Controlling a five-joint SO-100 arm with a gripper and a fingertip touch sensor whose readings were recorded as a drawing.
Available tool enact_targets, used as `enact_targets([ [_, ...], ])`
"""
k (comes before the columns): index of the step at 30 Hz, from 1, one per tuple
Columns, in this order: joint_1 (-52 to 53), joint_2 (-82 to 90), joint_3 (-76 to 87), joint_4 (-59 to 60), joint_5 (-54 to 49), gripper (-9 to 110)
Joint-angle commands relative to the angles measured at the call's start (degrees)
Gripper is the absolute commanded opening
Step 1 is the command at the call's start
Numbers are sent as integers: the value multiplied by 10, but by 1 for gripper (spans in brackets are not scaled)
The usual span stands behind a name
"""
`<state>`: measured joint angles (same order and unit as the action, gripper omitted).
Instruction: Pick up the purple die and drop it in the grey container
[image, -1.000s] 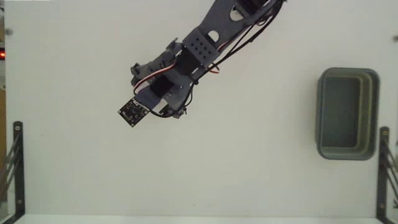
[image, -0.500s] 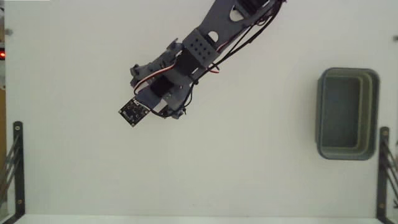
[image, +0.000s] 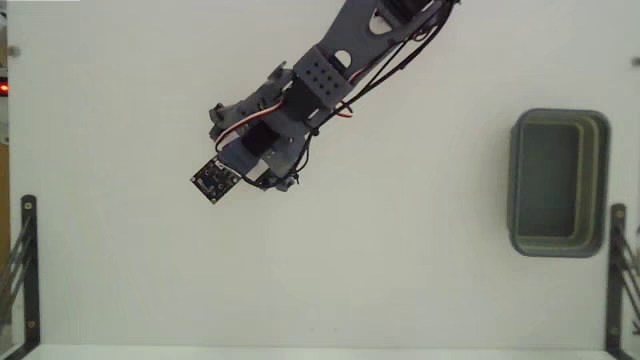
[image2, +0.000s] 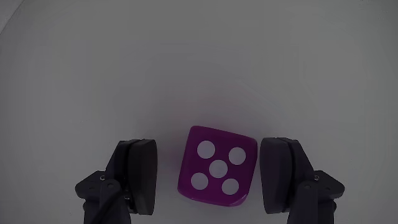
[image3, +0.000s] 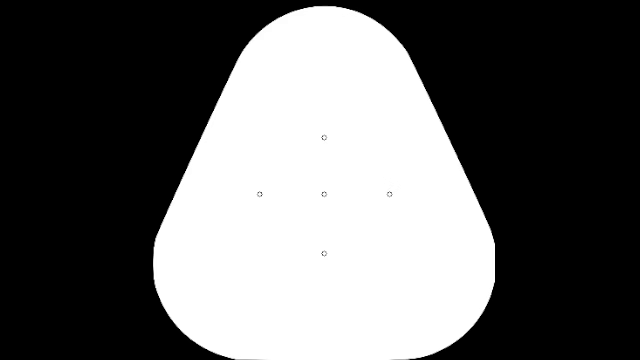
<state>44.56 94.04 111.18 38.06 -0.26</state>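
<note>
Your table (image: 120, 290) is a plain white surface, and the arm (image: 330, 70) reaches down across it from the top edge of the fixed view toward the left-centre. The grey container (image: 558, 240) sits well apart, at the far right of that view, and looks empty. On the arm's tip a small black circuit board (image: 210, 180) shows; that is not your target.

In the wrist view the gripper (image2: 211, 177) stands open, one finger (image2: 140, 174) on the left and the other on the right, with the purple die (image2: 217, 167) on the table between them, five pips up. The die is hidden under the arm in the fixed view.

Watch the spacing: the die lies closer to the right finger, nearly touching it, while a clear gap remains on the left. It also sits slightly twisted relative to the fingers. If you close from here, I judge the left finger could push the die sideways or turn it, so the pads catch an edge, not flat faces. A corner grip may slip during the long carry to the right, dropping the die short of the container.
</note>
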Motion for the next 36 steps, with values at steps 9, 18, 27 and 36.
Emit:
enact_targets([
  [9,8,12,7,-3,3,106],
  [18,8,12,7,-3,3,104],
  [27,8,12,7,-3,3,101],
  [36,8,12,7,-3,3,99],
])
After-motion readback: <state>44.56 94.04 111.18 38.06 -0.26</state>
